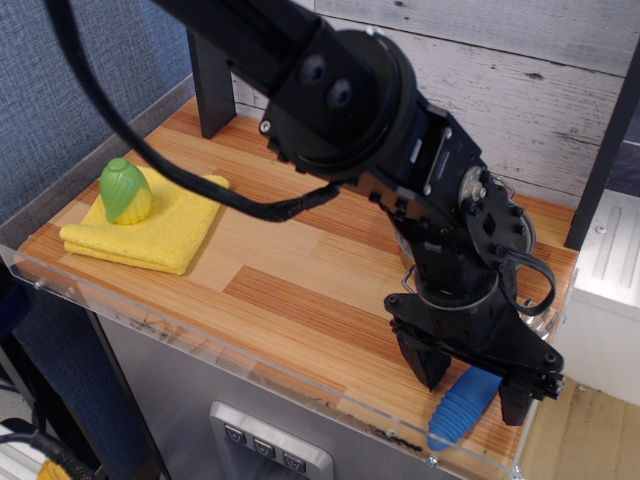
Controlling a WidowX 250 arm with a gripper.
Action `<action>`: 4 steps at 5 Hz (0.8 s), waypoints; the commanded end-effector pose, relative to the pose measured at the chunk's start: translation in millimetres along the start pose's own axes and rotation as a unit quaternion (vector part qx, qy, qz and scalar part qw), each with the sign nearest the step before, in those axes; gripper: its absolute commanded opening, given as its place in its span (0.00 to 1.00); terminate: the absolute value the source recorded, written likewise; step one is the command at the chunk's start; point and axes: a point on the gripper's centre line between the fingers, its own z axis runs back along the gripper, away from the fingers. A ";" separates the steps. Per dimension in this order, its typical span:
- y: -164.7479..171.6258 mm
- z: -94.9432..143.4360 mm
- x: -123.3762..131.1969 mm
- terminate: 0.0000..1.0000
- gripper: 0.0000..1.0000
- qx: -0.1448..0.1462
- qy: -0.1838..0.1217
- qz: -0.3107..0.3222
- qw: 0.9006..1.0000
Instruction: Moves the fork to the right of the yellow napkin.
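The fork (458,412) lies at the table's front right corner. Only the lower part of its ribbed blue handle shows, and its tines peek out just right of the arm. My gripper (470,383) is open and low over the fork, with one dark finger (424,362) left of the handle and the other (514,400) right of it. I cannot tell whether the fingers touch the handle. The yellow napkin (165,232) lies folded at the far left of the table.
A green-and-yellow toy corn (124,190) stands on the napkin's back left. A steel pot (409,262) sits behind the gripper, mostly hidden by the arm. A clear plastic lip (200,345) runs along the table's front edge. A black post (212,85) stands at the back.
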 end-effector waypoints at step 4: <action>0.6 -1.9 12.4 0.00 0.00 0.011 -0.018 0.011 1.000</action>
